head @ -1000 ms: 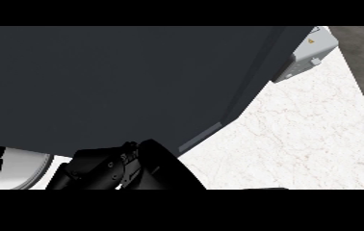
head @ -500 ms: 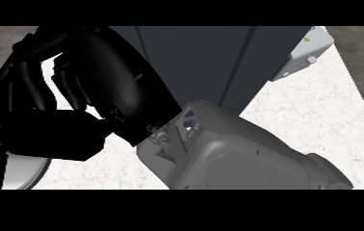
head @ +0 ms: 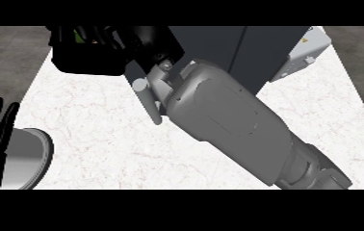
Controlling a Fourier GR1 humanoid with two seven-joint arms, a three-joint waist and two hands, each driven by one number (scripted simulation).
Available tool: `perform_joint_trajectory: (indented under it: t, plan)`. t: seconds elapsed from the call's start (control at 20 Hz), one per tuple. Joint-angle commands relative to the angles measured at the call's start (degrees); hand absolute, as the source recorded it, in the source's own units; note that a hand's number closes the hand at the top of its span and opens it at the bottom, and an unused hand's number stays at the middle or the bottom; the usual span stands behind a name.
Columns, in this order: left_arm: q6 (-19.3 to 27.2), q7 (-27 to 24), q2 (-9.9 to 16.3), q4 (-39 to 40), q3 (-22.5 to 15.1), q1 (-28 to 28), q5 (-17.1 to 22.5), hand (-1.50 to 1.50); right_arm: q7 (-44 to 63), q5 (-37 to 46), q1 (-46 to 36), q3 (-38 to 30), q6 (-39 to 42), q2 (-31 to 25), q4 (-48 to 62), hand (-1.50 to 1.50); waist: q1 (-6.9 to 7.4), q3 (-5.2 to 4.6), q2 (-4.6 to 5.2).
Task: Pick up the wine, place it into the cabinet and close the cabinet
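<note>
Right hand [head: 96, 49]: black, top left, fingers' state cannot be told.
Wine: not visible, maybe hidden by the hand.
Cabinet [head: 235, 52]: dark, behind forearm.
Handling: likely heavy, slippery, fragile; take the body.

The dark cabinet [head: 235, 52] stands at the counter's far edge; wine possibly hidden.

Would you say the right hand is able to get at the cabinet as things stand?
Probably yes: the right hand is up beside the cabinet, and nothing shows between them. I cannot tell whether it touches.
</note>
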Motion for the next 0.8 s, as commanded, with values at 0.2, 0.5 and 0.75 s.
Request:
perform_joint_trajectory:
  t: [0.2, 0.5, 0.75]
  plan:
    - [0.7, 2.1, -0.7, 0.0, 0.4, -1.5, -1.6, -1.5, -9.9, -0.2, 0.0, -5.9, 6.0, -3.2, 13.5, 1.5, 0.14, 0.04, 0.94]
    - [0.1, 2.3, -1.3, -0.1, 1.2, -2.2, -1.2, -1.5, -12.4, 2.4, -1.3, -5.9, 7.7, -5.9, 16.7, 1.5, 0.47, -0.04, 1.17]
    - [-1.3, 1.9, -2.3, 0.6, -0.3, -0.9, -1.9, -1.5, -13.6, 2.7, 1.4, -6.3, 8.9, -8.1, 15.4, 1.5, 0.13, -0.02, 0.95]
